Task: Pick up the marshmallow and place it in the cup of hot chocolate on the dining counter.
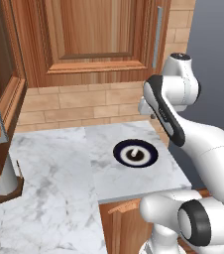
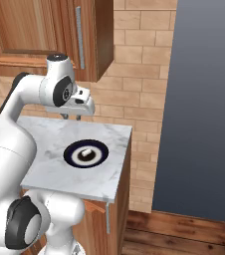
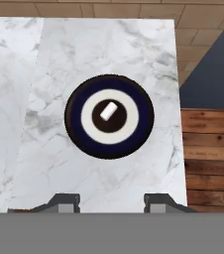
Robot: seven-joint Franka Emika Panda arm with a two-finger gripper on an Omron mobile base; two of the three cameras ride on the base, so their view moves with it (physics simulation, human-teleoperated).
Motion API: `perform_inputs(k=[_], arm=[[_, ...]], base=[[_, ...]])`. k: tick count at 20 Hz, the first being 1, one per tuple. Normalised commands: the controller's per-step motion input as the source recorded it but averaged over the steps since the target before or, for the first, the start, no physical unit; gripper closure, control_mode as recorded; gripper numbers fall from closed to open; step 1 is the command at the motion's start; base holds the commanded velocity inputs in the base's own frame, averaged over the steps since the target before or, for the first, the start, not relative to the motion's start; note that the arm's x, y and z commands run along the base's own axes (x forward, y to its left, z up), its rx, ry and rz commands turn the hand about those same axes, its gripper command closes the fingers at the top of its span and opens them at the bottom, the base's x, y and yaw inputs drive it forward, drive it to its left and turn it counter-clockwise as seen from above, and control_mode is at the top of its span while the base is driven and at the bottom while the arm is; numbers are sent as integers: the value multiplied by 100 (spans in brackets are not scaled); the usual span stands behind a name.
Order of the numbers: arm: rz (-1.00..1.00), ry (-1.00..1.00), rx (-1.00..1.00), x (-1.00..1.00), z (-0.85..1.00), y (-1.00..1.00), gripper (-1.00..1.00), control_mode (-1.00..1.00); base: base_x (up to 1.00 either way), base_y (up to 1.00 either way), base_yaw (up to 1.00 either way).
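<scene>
The fingers stand apart with nothing between them; the gripper hangs above the marble top. The marshmallow lies tilted at the dark centre of the blue plate, inside its white ring, well below the gripper.

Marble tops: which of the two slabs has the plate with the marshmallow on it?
The right-hand marble slab, the one ending at the open edge beside the dark wall. The dark blue plate sits on it with the marshmallow at its centre; the left slab carries neither.
</scene>
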Motion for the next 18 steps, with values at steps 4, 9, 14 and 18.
perform_inputs(k=[4, 9, 14, 18], arm=[[0, 0, 0, -1, -13, 7, -100, -100], [-3, 6, 0, 0, -11, 9, -100, -100], [-10, 9, 0, 0, -27, 6, -100, -100], [-17, 3, 0, 13, -35, 1, -100, -100]], base=[[0, 0, 0], [0, 0, 0], [0, 0, 0], [0, 0, 0]])
